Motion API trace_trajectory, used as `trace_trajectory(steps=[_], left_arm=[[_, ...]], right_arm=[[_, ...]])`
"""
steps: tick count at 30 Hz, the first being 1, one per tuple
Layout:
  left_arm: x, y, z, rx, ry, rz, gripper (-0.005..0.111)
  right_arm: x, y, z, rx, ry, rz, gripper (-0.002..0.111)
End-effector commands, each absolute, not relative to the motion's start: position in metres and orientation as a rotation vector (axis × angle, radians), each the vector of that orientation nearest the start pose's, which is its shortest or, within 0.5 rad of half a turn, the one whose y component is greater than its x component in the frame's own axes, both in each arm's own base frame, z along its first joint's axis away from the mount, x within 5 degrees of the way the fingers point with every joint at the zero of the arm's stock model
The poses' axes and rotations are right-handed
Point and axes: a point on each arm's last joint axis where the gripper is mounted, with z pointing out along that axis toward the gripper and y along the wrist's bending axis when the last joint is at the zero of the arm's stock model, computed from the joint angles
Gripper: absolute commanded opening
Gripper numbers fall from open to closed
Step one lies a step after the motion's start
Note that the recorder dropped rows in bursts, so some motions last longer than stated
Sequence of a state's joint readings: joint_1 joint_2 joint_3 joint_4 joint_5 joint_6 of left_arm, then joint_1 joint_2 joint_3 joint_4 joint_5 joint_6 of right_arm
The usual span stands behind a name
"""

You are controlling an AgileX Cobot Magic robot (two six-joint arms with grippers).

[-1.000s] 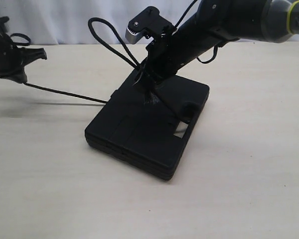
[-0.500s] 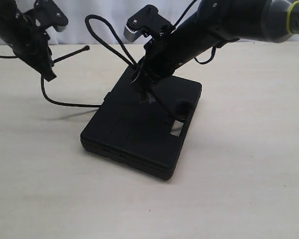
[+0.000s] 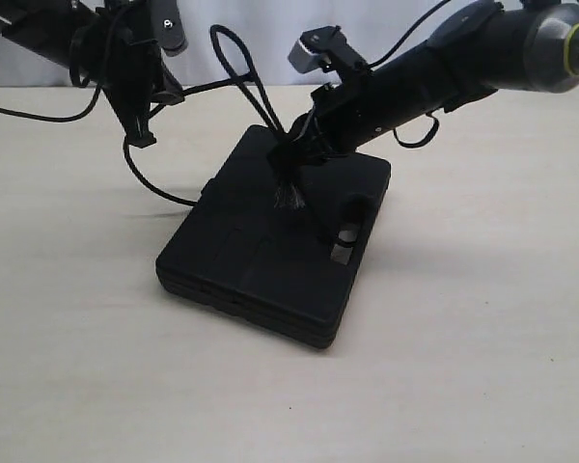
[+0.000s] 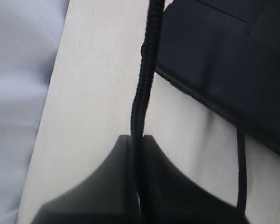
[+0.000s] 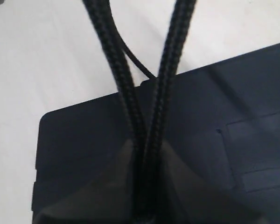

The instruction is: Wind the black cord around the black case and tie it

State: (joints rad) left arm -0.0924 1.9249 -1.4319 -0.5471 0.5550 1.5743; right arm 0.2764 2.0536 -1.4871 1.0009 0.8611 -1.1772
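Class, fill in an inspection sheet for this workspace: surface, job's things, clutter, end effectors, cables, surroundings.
Surface: pale table.
Job's things: black case lies flat on the table; black cord rises in a loop above it.
Clutter: nothing seen.
End effectors: left end effector shut on one strand of the black cord beside the case; right end effector shut on two strands over the case.
Cables: thin robot cable hangs by the left arm.
Surroundings: pale cloth backdrop.

a pale wooden table [image 3: 482,367] fills the scene, with a softly lit white curtain [image 3: 270,29] behind.
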Motion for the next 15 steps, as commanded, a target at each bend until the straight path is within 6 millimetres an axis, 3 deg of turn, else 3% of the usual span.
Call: trace_trajectory(steps=[1, 15], left_arm=[[0.420, -0.072, 0.233, 1.490, 1.850, 0.036, 0.000], [0.418, -0.085, 0.240, 1.449, 1.747, -0.124, 0.000]], right_arm=[[0.411, 0.149, 0.199, -0.979, 2.241, 0.816, 0.004], [0.411, 0.151, 0.181, -1.022, 2.266, 0.868, 0.004]])
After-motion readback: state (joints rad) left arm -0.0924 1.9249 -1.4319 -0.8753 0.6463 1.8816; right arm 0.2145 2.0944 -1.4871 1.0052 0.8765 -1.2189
